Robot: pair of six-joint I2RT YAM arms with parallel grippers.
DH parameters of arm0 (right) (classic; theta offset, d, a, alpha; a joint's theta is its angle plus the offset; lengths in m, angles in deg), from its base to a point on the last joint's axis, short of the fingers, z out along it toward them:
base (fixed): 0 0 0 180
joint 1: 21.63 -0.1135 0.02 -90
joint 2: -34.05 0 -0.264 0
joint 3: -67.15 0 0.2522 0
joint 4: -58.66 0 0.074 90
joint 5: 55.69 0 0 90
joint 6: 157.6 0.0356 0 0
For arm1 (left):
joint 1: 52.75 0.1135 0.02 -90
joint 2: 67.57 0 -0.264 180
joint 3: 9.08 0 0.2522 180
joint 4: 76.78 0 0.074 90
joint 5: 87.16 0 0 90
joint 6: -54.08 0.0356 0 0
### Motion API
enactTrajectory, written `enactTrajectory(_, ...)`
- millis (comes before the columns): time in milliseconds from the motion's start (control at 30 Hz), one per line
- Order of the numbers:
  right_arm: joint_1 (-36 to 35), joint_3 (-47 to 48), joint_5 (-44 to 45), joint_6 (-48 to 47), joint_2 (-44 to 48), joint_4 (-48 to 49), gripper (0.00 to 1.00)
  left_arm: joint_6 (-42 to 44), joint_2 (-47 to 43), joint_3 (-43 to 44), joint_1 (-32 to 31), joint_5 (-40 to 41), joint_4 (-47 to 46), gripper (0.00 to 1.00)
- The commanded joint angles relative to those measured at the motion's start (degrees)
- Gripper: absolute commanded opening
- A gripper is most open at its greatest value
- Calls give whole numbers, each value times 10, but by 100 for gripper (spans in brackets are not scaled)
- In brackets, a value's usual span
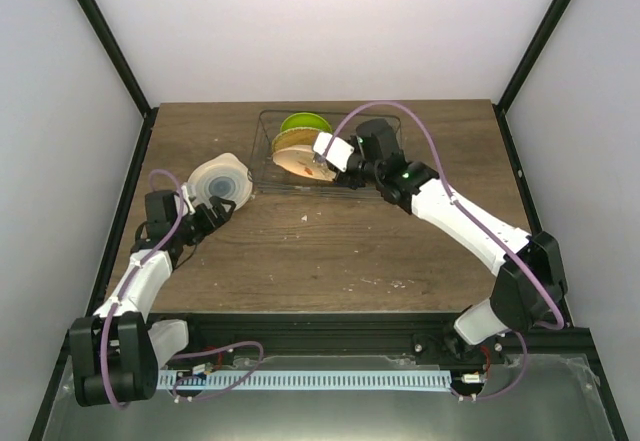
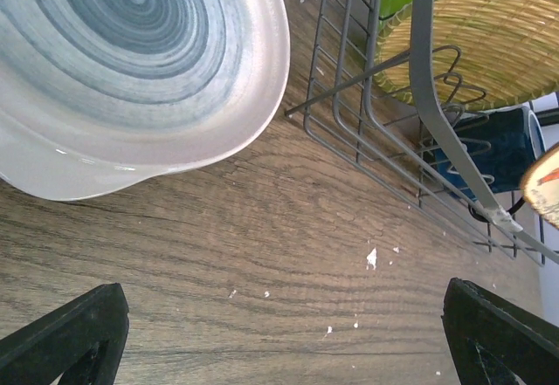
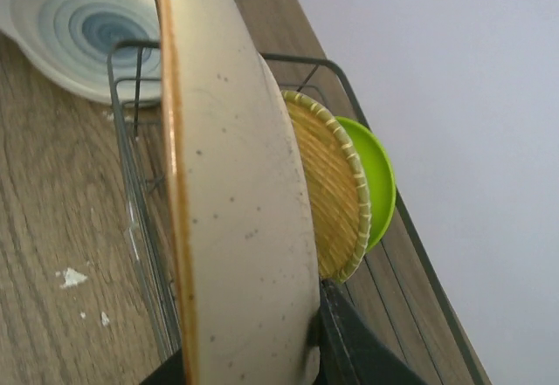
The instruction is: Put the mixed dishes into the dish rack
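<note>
Beige plate: held on edge over the near-left part of the rack. Its lower edge is hidden, so it cannot be told whether it rests on the wires.

Right gripper: closed on the beige plate's rim, with one dark finger seen on each side of the plate at the bottom of the wrist view.

Axis and facing: the plate is upright, and its long axis runs up and down the wrist view. The brown-edged rim is seen side-on. The speckled cream side is turned toward the woven plate.

Neighbours: the woven plate stands on edge just behind it, and the green plate stands just behind that. All three are roughly parallel. Only a narrow gap is seen between the beige and woven plates, and it closes toward the bottom.

Mug: dark blue, inside the rack behind the near wires, below the woven plate in the left wrist view.

Rack edges: the left end wall is seen just beside the beige plate's rim. The right part of the rack is covered from above by the right arm.

Ringed dish: pale with a blue spiral, flat on the table outside the rack's left end. It is near a rack corner but not touching it.

Left gripper: spread wide with nothing held, over bare wood just on the near side of the ringed dish.

Open room: bare table is seen along the rack's near side, between the two arms.
</note>
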Motion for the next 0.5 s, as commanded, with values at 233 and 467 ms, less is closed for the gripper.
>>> enactTrajectory(233, -18, -29, 41, -92, 46, 168, 1, 6, 1, 7, 5, -14, -15, 100)
enactTrajectory(467, -19, -37, 59, -107, 41, 198, 1, 5, 2, 6, 5, -15, -16, 100)
